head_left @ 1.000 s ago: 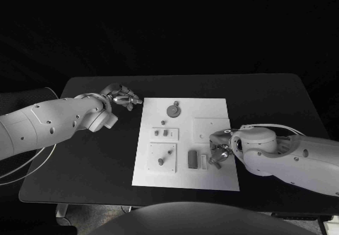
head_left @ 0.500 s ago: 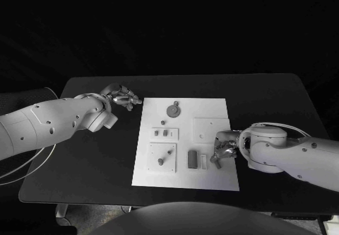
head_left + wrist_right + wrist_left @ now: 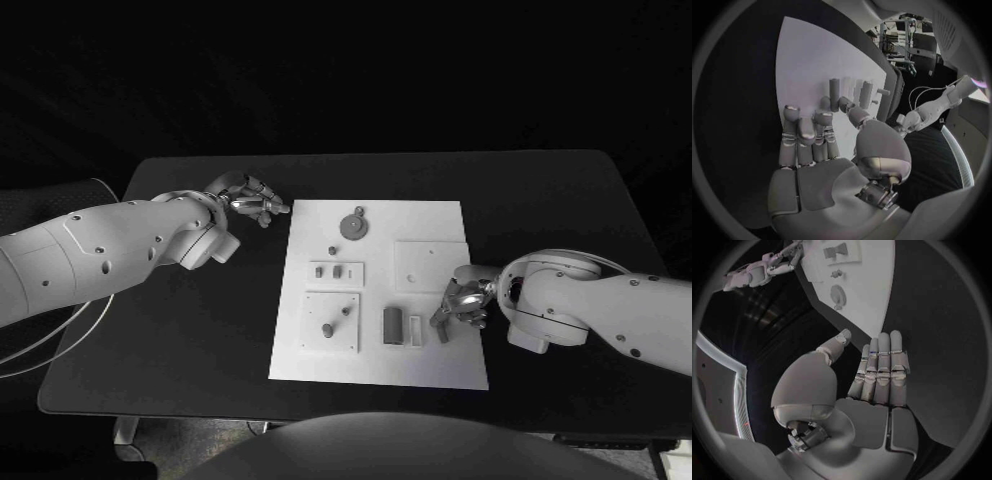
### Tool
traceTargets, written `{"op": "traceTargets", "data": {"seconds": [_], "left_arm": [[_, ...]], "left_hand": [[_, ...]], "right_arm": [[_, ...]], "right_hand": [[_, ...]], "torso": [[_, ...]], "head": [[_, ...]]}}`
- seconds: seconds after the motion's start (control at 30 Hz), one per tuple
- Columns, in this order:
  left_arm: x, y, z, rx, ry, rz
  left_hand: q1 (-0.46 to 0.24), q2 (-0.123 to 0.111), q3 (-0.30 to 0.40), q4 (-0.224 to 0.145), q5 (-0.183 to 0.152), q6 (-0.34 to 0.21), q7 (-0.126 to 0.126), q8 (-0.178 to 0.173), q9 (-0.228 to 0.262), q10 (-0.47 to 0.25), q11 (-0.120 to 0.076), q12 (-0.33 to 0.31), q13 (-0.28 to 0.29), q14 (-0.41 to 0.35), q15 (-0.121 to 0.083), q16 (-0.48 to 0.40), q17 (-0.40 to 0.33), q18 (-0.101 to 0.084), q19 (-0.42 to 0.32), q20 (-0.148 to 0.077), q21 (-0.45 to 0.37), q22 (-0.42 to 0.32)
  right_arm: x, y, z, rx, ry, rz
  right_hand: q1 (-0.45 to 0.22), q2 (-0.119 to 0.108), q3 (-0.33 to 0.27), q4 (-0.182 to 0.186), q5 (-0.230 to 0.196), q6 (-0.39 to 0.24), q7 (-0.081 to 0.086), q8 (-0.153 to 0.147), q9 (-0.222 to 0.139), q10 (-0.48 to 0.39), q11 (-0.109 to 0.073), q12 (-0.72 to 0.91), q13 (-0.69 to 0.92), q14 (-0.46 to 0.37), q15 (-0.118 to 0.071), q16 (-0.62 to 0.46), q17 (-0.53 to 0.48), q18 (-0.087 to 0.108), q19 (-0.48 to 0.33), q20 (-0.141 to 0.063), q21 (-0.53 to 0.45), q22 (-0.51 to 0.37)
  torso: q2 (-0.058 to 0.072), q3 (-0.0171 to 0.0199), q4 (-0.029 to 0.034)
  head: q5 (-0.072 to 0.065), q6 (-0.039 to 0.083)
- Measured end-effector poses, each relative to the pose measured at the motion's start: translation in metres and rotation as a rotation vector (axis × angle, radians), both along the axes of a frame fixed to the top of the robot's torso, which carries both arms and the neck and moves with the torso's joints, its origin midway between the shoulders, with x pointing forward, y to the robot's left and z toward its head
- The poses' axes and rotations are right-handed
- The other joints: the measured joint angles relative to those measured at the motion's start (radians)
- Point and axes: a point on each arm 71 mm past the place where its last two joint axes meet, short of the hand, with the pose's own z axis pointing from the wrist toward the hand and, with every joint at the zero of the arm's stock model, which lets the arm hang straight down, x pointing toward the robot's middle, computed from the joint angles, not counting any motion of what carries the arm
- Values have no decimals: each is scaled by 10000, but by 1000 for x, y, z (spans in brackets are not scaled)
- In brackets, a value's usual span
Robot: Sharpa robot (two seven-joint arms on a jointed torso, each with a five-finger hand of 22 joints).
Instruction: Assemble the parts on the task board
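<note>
The white task board (image 3: 378, 290) lies mid-surface, long axis running 12 to 6 o'clock, its grey parts (image 3: 392, 324) lying on it. The right hand (image 3: 462, 304) stays at 3 o'clock along the board's edge, fingers loosely curled, holding a grey part. The left hand (image 3: 248, 200) stays at 10 o'clock, fingers straight and empty.

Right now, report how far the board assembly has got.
Early stage, by the look of it. Done: several grey parts sit in their fixtures on the task board. In hand: the right hand hovers over the board's right side, fingers closed, holding a grey part. The left hand waits open off the board's left edge. Left: apparently the rest of the fitting.
</note>
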Motion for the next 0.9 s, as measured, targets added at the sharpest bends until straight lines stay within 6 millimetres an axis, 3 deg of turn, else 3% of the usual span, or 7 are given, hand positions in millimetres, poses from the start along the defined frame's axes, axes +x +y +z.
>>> {"op": "traceTargets", "data": {"seconds": [0.27, 0.9], "left_arm": [[0, 0, 0, 12, 22, -2], [0, 1, 0, 25, 48, 3]], "left_hand": [[0, 0, 0, 0, 0, 0, 0, 35, 0, 1, 0, 0, -1, 0, 0, 0, 9, 0, -1, 1, 0, -1], [0, 0, 0, 0, 0, 0, 0, 32, 1, 1, -1, 0, -2, 0, 0, 0, 18, 1, -13, 13, 0, 13]], "right_arm": [[-5, 7, -2, 417, 350, -380], [-13, 13, -1, 783, 488, -646]], "right_hand": [[198, 198, -12, -12, -2, -57, 43, -54, 34, -1, 1, 0, 17, 34, -32, 40, 39, -1, -2, 5, 0, -1], [250, 249, -15, -12, 36, -80, 63, -30, 9, 25, -25, 39, 36, 34, -31, 39, 54, 0, 2, 35, 0, -2]], "torso": [[1, 1, 3], [2, 0, 3]], "head": [[-14, 0], [5, 0]]}}
